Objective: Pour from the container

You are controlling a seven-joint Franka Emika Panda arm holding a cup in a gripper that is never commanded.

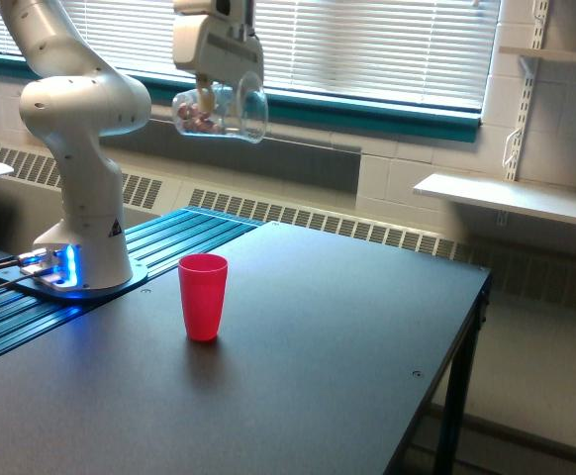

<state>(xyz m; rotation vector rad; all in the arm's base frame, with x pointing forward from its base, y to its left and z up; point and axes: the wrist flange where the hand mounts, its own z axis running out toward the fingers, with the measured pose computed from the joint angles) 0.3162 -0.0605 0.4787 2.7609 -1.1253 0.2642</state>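
Clear plastic, the container (221,112) hangs high in the air, lying almost on its side with its wide mouth toward the exterior view's right. Small pinkish pieces (198,121) sit bunched at its closed end, on the exterior view's left. The gripper (219,91) comes down from above and is clenched on the container, its fingers on either side of the clear wall.

Below it, well apart, a red cup (203,296) stands upright on the dark table (298,376). The container is above and a little toward the exterior view's right of the cup's mouth, with only open air between them.

On the exterior view's left, the white arm (78,129) rises from its base (68,269), which shows blue lights and stands on a ribbed blue-green mat (149,247) beside the table. A small dark triangular mark sits on the arm's lower column; it is too small to read. No other writing can be made out.

Behind the scene run window blinds (367,45), a teal sill (387,114), a long radiator grille (367,233) along the wall, and white shelves (511,198) on the exterior view's right. A table leg (450,416) shows at the far right corner.
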